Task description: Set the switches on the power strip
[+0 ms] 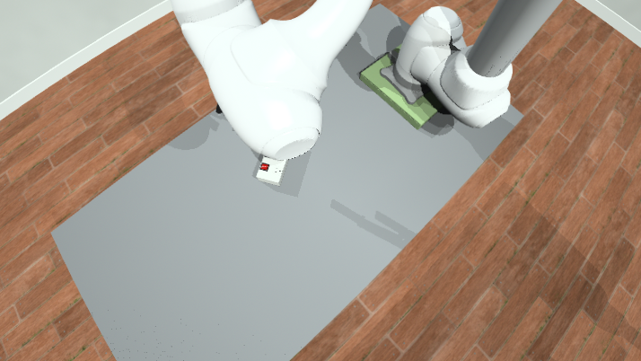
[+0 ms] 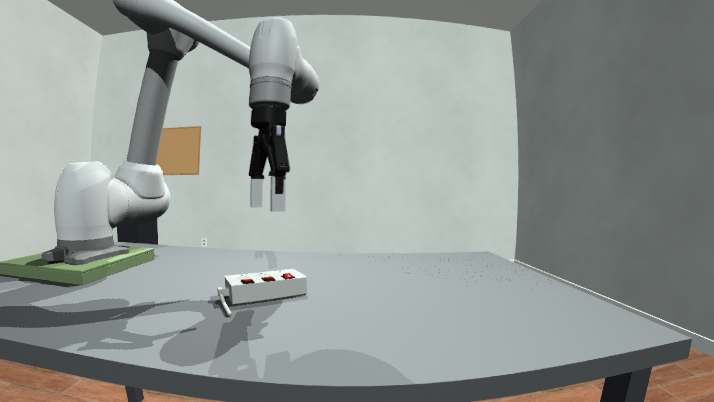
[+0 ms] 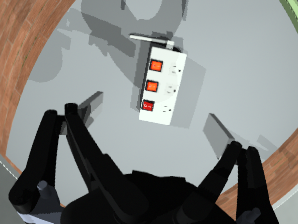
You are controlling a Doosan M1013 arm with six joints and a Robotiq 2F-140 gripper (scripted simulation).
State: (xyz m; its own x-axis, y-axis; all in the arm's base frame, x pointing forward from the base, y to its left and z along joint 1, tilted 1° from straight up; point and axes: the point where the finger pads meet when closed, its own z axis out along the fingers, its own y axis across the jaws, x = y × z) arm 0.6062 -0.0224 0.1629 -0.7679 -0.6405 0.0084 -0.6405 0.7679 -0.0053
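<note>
A white power strip (image 2: 265, 285) lies flat on the grey table, right way up, with three red switches on top and a short grey cable stub (image 2: 223, 301) at its left end. It also shows in the wrist view (image 3: 161, 84), with the cable end at the top. In the overhead view only its far end (image 1: 271, 171) with one red switch shows; the arm hides the other two switches. My gripper (image 2: 267, 201) hangs open and empty, well above the strip. The two switches nearer the cable are lit orange, on; the farthest is darker red, off.
The arm's base stands on a green plate (image 2: 75, 263) (image 1: 397, 92) at the table's left rear corner. A wooden floor surrounds the table.
</note>
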